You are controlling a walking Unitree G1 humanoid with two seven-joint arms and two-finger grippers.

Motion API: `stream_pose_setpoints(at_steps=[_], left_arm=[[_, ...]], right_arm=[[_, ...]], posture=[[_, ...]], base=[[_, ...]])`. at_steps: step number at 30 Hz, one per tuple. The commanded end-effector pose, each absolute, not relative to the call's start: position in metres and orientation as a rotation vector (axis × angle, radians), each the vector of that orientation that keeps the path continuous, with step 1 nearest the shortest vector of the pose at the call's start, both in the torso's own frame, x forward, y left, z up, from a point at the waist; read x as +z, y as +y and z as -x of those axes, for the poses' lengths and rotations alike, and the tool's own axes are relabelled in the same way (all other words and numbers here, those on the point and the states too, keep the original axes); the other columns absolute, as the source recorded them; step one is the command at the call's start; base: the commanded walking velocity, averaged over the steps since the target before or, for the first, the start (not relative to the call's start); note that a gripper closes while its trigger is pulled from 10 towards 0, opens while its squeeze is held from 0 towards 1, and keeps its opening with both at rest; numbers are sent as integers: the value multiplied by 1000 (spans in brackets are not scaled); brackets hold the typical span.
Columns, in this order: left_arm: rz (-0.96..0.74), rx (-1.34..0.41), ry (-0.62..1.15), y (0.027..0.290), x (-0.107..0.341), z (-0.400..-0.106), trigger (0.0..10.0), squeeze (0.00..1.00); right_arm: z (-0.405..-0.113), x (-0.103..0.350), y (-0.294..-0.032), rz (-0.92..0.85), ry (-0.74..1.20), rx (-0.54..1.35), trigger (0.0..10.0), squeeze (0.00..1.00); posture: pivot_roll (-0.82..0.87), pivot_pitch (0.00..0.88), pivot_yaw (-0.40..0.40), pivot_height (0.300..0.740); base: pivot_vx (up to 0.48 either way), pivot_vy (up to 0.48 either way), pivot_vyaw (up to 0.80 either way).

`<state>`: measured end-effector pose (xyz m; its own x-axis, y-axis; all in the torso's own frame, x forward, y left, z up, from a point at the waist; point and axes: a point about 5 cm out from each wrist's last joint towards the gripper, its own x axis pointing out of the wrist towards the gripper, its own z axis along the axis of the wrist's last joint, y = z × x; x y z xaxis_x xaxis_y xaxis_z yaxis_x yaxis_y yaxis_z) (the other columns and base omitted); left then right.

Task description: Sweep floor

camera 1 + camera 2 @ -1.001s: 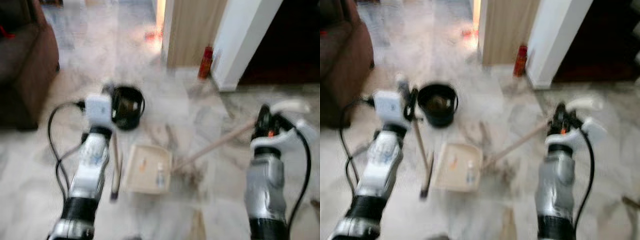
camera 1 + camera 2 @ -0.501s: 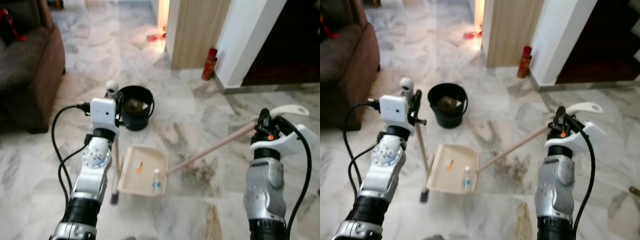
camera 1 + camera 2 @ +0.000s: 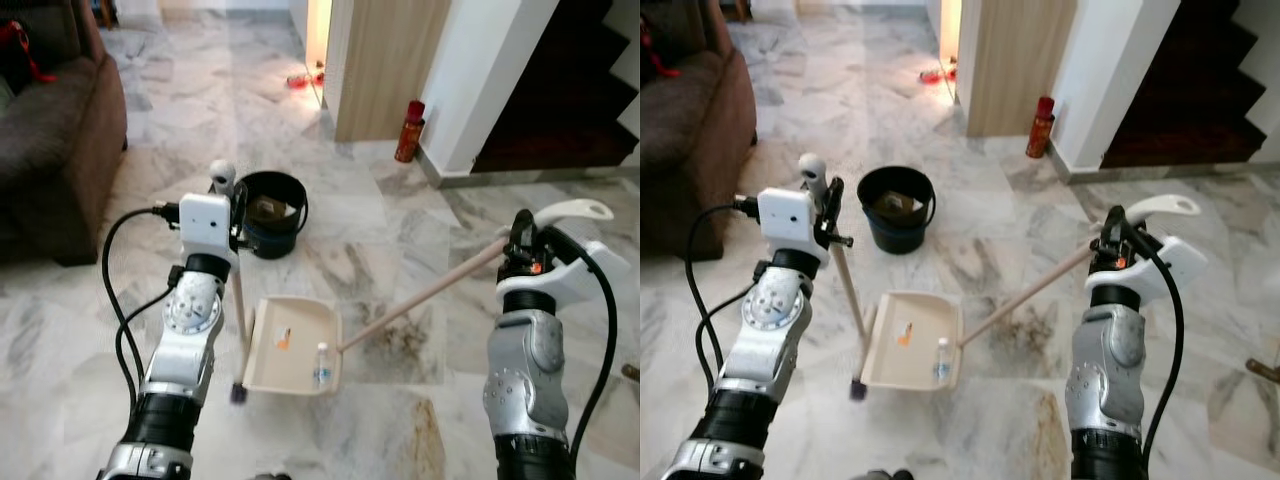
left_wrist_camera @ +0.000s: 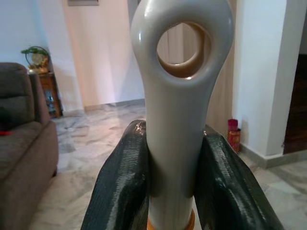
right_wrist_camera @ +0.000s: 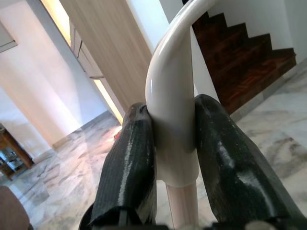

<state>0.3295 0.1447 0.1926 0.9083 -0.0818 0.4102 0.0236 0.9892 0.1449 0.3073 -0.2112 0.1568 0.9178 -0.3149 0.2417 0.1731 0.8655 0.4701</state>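
- The left gripper (image 4: pixel 170 191) has its fingers (image 4: pixel 120 191) pinching the grey looped top of the broom handle (image 4: pixel 180 115), which stands near upright.
- The cream dustpan (image 3: pixel 290 358) rests on the marble floor (image 3: pixel 400 250) between the two arms. It already carries a small bottle (image 3: pixel 321 364) and an orange scrap (image 3: pixel 283 340).
- The right gripper (image 5: pixel 172 158) has its fingers (image 5: pixel 223 163) clamped on the white curved top of the dustpan handle (image 3: pixel 420 300). The wooden stick slants down to the dustpan's back edge, just beside a dark patch of dirt (image 3: pixel 400 342).
- A black bucket (image 3: pixel 270 212) with rubbish inside stands beyond the dustpan.
- Risk: a hard push with the broom could shove the dustpan back or tip it, spilling the bottle.
- Risk: both grips sit at the very handle tops, so either tool may swivel between the fingers and miss the dirt.
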Motion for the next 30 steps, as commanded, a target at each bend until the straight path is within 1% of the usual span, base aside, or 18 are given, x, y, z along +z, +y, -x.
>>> stream_pose_setpoints(at_steps=[1,12,16,23,26,30], left_arm=[[-138,-61,-492,141,207,-328,10000,0],[-138,-52,-482,141,204,-326,10000,0],[-137,-45,-482,141,204,-326,10000,0],[-136,-34,-481,142,204,-326,10000,0],[-136,-30,-481,143,205,-326,10000,0],[-135,-26,-482,143,205,-326,10000,0]], right_arm=[[-306,171,-215,-480,-389,-259,10000,0],[-308,209,-199,-513,-526,-134,10000,0],[-308,216,-193,-518,-544,-93,10000,0],[-308,218,-189,-508,-539,-70,10000,0],[-308,218,-189,-502,-533,-67,10000,0],[-308,217,-188,-512,-523,-65,10000,0]], posture=[[77,76,-57,740],[82,72,-57,740],[82,77,-59,740],[85,82,-61,740],[83,82,-61,740],[84,84,-61,740]], base=[[289,0,0],[27,0,0],[74,0,0],[85,0,0],[0,0,800],[74,0,0]])
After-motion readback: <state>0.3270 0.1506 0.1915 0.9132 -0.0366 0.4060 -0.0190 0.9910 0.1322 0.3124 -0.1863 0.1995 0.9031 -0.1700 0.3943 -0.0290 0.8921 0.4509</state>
